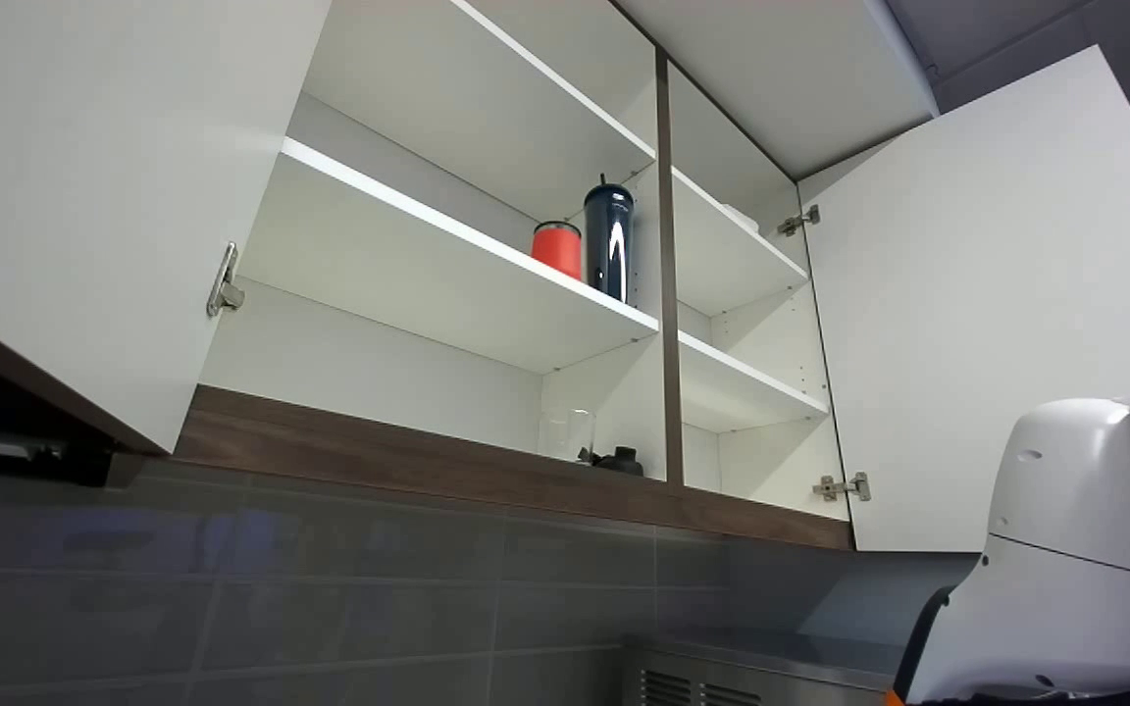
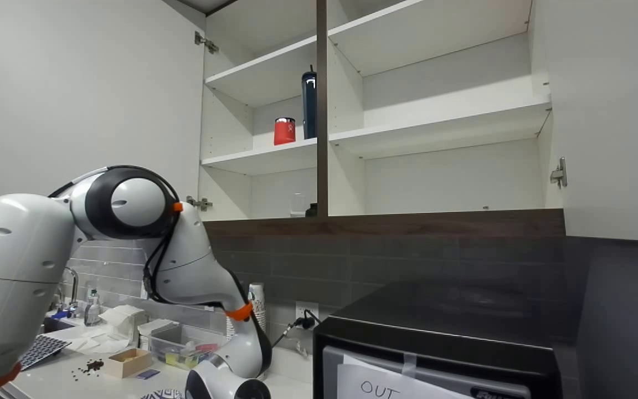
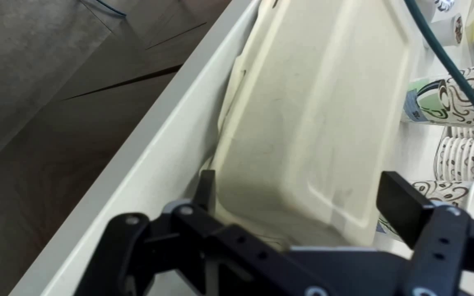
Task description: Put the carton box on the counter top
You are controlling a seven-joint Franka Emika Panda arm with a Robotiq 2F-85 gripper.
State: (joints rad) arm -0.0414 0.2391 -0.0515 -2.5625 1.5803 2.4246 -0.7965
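Down on counter [image 3: 161,179], carton box [image 3: 303,123], red cup [image 2: 284,132] in cabinet [image 2: 441,223]

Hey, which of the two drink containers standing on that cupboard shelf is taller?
The dark blue bottle: it rises well above the red cup beside it in both exterior views, with a thin piece sticking up from its top.

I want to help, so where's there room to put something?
In the wrist view, a narrow strip of counter is bare between the carton box and the counter's edge. In an exterior view, the shelf left of the red cup looks bare, seen from below. It's crowded on the box's other side, with paper cups.
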